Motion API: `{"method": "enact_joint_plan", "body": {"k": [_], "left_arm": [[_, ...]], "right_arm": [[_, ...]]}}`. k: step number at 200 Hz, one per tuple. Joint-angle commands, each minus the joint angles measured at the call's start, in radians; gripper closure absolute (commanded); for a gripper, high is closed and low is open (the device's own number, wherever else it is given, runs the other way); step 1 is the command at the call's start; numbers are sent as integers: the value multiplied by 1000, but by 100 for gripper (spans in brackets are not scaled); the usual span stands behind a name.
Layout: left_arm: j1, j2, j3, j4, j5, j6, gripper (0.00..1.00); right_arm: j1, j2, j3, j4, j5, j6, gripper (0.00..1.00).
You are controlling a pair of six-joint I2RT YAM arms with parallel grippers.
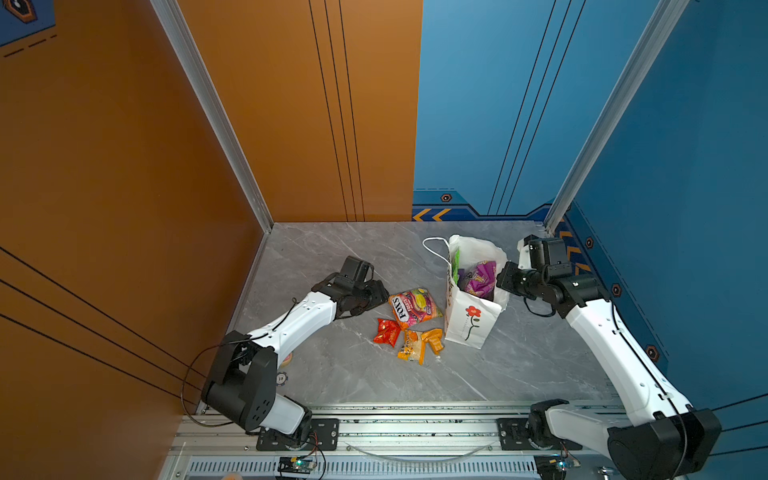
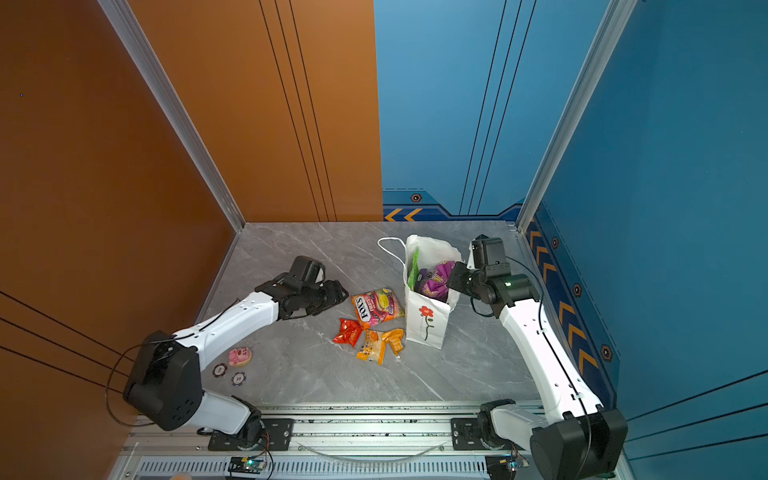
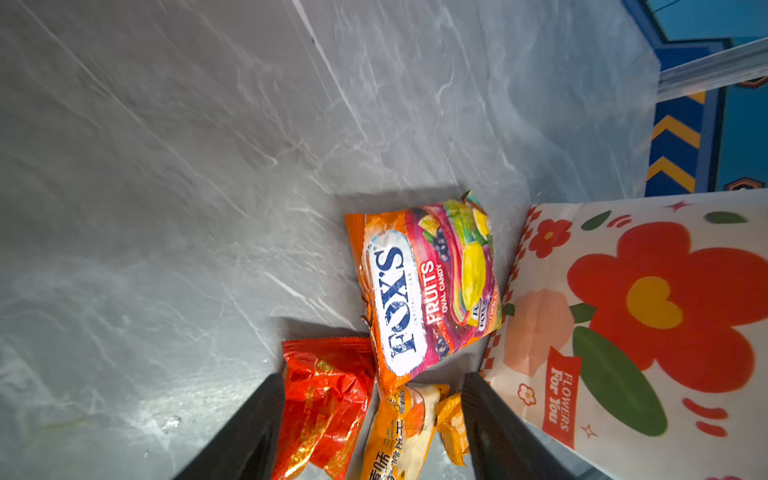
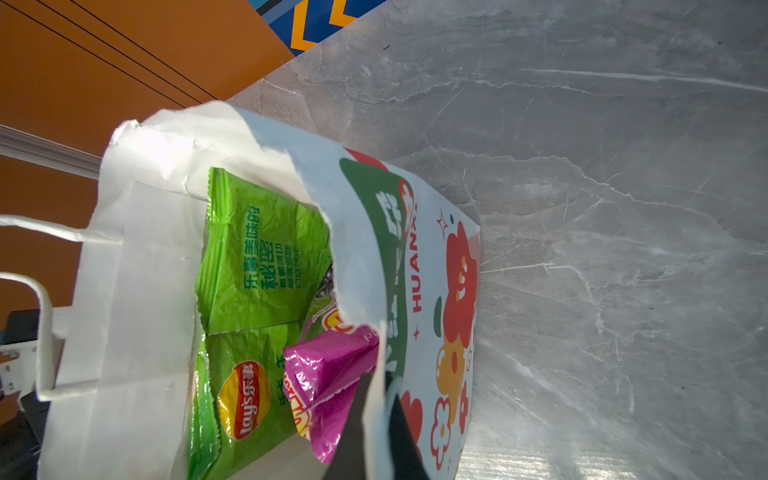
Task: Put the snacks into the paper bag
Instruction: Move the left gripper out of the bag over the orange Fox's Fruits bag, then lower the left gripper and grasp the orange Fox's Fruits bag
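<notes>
Found left fingers [image 3: 249, 432] apart, red packet [image 3: 324, 399] ahead between them; close on it alone. Found right fingers [image 4: 407, 440] clamped on bag [image 4: 124, 291].

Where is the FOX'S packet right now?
In both top views the FOX'S packet lies on the table, just left of the paper bag and behind the red packet.

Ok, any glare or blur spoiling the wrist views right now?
Left wrist view: table looks soft and smeared, FOX'S packet lettering readable. Right wrist view: paper bag lining blown out white near its rim, green packet print sharp.
</notes>
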Motion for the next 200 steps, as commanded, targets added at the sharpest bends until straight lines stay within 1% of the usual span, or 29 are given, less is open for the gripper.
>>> {"method": "enact_joint_plan", "body": {"k": [1, 19, 23, 38, 75, 88, 105, 117, 162, 190, 196, 200], "left_arm": [[-28, 49, 25, 22, 33, -17, 31], [-51, 90, 25, 27, 24, -19, 31], [-58, 99, 56, 25, 17, -21, 32], [-80, 135, 71, 20, -5, -48, 32], [-132, 223, 116, 58, -4, -69, 35], [-136, 246, 132, 39, -23, -78, 36], [-135, 257, 135, 24, -51, -94, 33], [-135, 256, 132, 20, -67, -101, 32], [-139, 272, 129, 12, -82, -110, 32], [-140, 300, 138, 17, -87, -116, 33], [-141, 307, 140, 25, -83, -116, 35], [-142, 313, 141, 32, -78, -113, 38]], "right_arm": [[-4, -30, -16, 22, -9, 3, 93], [-3, -32, -22, 23, -9, 3, 93], [-4, -32, -23, 25, -9, 3, 93], [-3, -34, -24, 26, -14, 6, 93], [-2, -37, -24, 37, -19, 11, 93], [-2, -35, -24, 38, -21, 11, 93], [-1, -39, -32, 39, -23, 11, 93], [-2, -44, -39, 40, -21, 11, 92], [-2, -44, -49, 45, -22, 11, 92], [-2, -42, -49, 49, -24, 12, 92], [-2, -43, -49, 49, -26, 12, 92], [-2, -42, -51, 49, -25, 12, 92]]}}
